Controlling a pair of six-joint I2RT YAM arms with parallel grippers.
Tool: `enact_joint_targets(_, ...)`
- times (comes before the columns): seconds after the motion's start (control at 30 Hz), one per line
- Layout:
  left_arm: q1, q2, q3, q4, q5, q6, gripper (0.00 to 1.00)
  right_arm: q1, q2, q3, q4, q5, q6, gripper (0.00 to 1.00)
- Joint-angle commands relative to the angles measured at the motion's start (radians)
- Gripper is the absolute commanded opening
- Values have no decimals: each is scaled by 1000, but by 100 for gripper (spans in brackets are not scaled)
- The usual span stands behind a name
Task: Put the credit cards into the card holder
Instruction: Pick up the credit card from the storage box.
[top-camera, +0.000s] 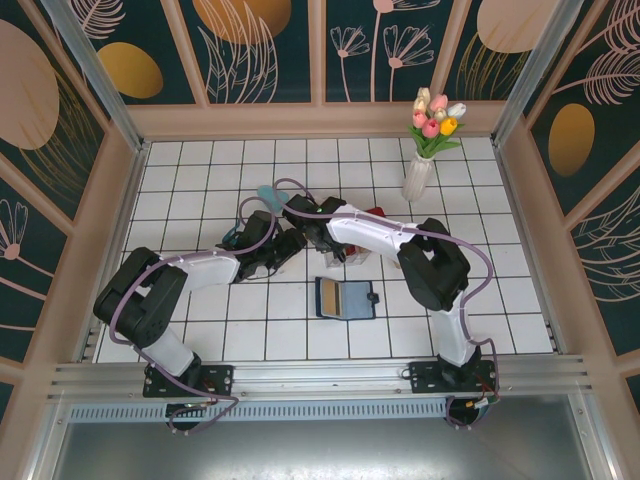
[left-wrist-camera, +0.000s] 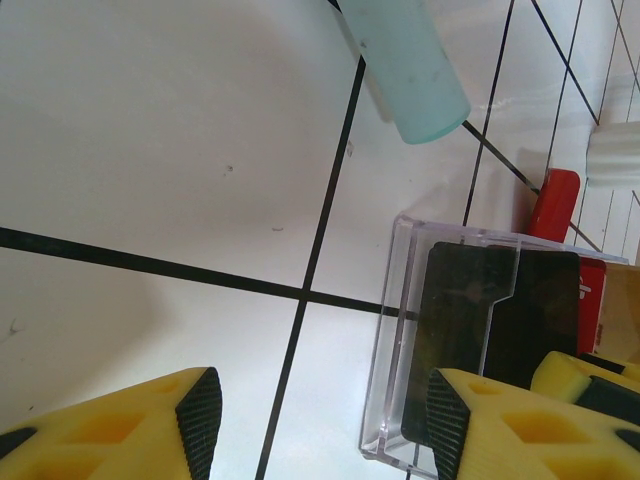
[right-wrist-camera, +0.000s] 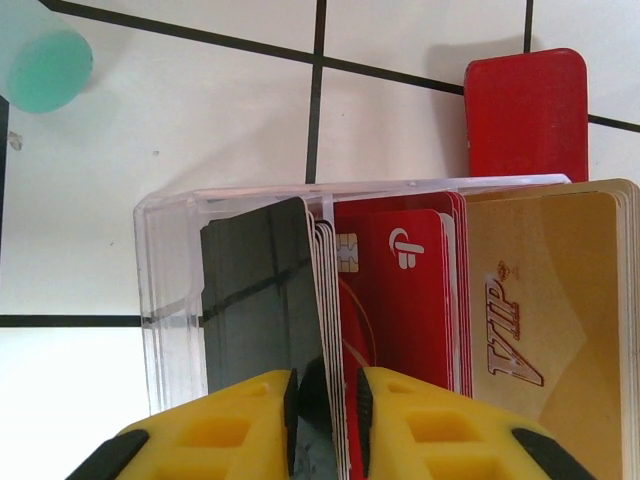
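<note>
Pinching black plastic credit card (right-wrist-camera: 255, 300) at end of clear plastic slotted rack (right-wrist-camera: 170, 290): right gripper (right-wrist-camera: 325, 385) nearly closed on it, likely for lift-out; left gripper (left-wrist-camera: 322, 410) partly open, empty, one finger beside rack, probably bracing. Target navy-blue folding card holder (top-camera: 345, 298) lies open on tiles, well apart.

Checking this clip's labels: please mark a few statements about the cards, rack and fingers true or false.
1. The navy card holder lies open on the tiles. True.
2. The gold VIP card lies flat on the table. False: it stands in the clear rack.
3. The right fingers close on the black card. True.
4. The left fingers grip the teal cylinder. False: they are open and empty.
</note>
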Motion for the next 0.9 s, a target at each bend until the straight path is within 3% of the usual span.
enact_joint_targets(0.0,7,-18,-9,4,-13,1,59,0,-15,15,-46,35,-10,24)
enact_joint_targets(0.2,8,-19,-8,-4,-15,5,59,-1,-27,8,-49,45,-12,14)
enact_joint_targets(0.6,8,-41,-9,-13,-15,11,59,-3,-99,-19,-50,39,0,10)
enact_joint_targets(0.87,7,-91,-14,20,33,38,61,-23,-240,-96,38,-80,11,0)
